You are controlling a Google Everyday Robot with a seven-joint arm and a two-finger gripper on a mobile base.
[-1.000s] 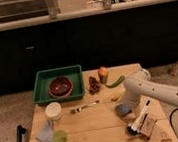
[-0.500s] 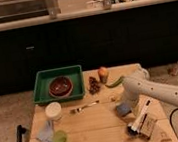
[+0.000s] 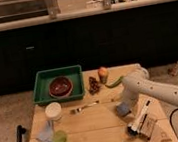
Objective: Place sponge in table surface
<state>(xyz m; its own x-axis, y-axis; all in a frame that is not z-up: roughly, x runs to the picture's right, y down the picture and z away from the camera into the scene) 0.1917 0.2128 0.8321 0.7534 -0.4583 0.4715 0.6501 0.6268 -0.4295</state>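
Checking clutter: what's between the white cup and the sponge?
A fork lies on the table between cup and sponge, camera view. The gripper is at the sponge.

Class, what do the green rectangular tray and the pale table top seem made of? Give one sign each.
Green rectangular tray: likely plastic; uniform colour, raised rim. Pale table top: wood, matte; plank seams. The gripper is by the bluish sponge.

Tool [image 3: 124, 102] at sponge [image 3: 122, 111], half-hidden behind white arm [image 3: 163, 92] cropped at right edge.
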